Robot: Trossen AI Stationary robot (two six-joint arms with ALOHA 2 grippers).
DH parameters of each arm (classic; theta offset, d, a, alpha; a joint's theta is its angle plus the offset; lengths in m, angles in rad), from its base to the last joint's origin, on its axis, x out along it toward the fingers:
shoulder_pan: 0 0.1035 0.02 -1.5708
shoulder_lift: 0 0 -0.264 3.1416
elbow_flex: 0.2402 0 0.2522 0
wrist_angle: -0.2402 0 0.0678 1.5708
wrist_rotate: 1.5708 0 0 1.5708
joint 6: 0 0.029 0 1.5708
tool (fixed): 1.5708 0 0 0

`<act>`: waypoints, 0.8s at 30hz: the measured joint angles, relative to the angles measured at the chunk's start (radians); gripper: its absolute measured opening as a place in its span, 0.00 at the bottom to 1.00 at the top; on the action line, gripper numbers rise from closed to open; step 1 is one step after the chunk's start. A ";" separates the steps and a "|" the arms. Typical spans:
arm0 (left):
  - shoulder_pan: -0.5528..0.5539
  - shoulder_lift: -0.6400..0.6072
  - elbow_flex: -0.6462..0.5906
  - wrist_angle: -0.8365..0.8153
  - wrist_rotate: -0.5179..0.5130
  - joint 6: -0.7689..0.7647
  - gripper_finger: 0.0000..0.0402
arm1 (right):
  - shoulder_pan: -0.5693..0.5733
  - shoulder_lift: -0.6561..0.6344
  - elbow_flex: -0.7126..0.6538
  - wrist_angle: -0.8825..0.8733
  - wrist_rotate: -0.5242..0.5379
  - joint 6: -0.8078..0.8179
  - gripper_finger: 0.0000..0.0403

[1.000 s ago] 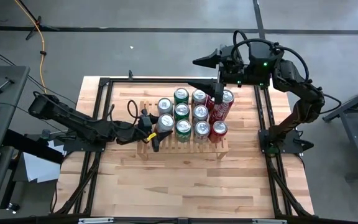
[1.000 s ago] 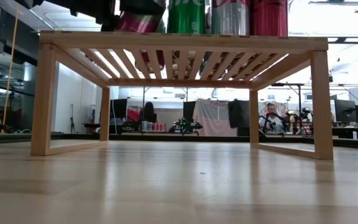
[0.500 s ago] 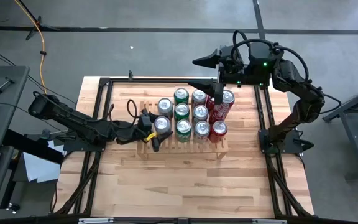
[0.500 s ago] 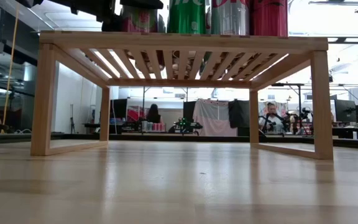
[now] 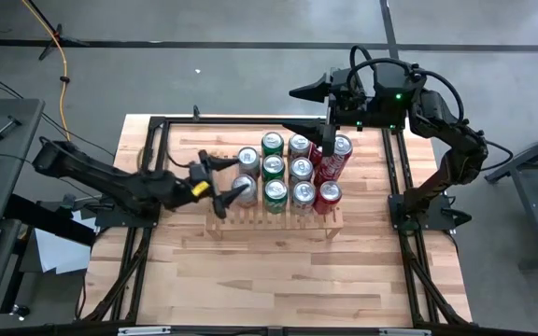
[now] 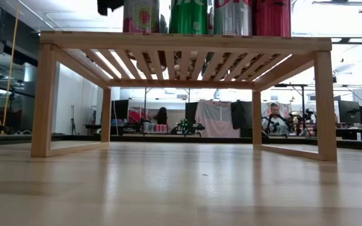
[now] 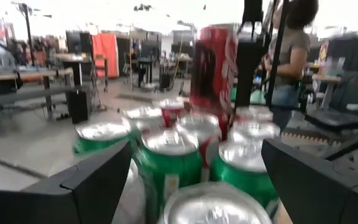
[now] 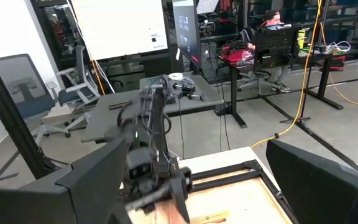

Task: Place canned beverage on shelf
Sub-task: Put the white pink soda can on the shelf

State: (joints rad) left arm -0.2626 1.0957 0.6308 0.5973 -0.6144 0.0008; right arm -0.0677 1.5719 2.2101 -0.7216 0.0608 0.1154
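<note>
The light wooden slatted shelf [image 5: 274, 217] [image 6: 181, 43] stands mid-table and carries several upright cans on its slats, green, silver and red. The near-left can [image 5: 243, 189] [image 6: 141, 15] [image 7: 213, 205] stands upright at the shelf's left end. My left gripper [image 5: 218, 183] [image 7: 207, 186] hovers open just left of that can, level and pointing toward the table's right edge. In the low view only a dark part of it [image 6: 110, 6] shows, apart from the can. My right gripper [image 5: 318, 110] waits open, high over the shelf's far right corner, in front of a tall red can [image 5: 336, 161].
Black frame rails [image 5: 395, 177] run along the table's left and right sides. Bare wood [image 5: 278, 280] lies between the shelf and the near edge. The right wrist view shows my left arm [image 8: 151, 143] across the table. People and desks stand in the room beyond.
My left gripper has let go of the near-left can and risen. The can was tilted in its hold a second ago. It now stands upright on the shelf's left end.
</note>
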 joint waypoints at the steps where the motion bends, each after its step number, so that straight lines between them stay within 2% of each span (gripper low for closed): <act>1: 0.000 -0.021 0.000 0.000 0.000 0.011 0.88 | 0.000 0.000 0.000 0.000 0.000 0.000 0.92; 7: -0.018 -0.154 0.000 0.000 0.010 0.074 0.87 | 0.000 0.000 0.000 0.000 0.000 -0.001 0.92; 10: -0.058 -0.216 0.004 -0.008 0.042 0.113 0.80 | 0.000 0.000 0.000 0.000 0.000 -0.003 0.92; 12: -0.097 -0.245 0.039 -0.075 0.055 0.114 0.70 | 0.000 0.000 0.000 0.000 0.000 -0.008 0.92; 14: -0.139 -0.265 0.097 -0.207 0.057 0.105 0.55 | 0.000 0.000 0.000 0.000 0.000 -0.011 0.92; 19: -0.209 -0.257 0.228 -0.597 0.071 -0.053 0.08 | 0.000 0.000 0.000 0.000 0.000 -0.011 0.92; 20: -0.213 -0.253 0.232 -0.639 0.085 -0.103 0.05 | 0.000 0.000 0.000 -0.001 0.000 -0.011 0.92; 24: -0.217 -0.235 0.202 -0.773 0.089 -0.239 0.02 | 0.000 0.000 0.000 -0.007 0.000 -0.011 0.92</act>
State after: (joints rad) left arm -0.4793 0.8610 0.8331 -0.1753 -0.5249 -0.2381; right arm -0.0677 1.5719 2.2101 -0.7282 0.0608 0.1043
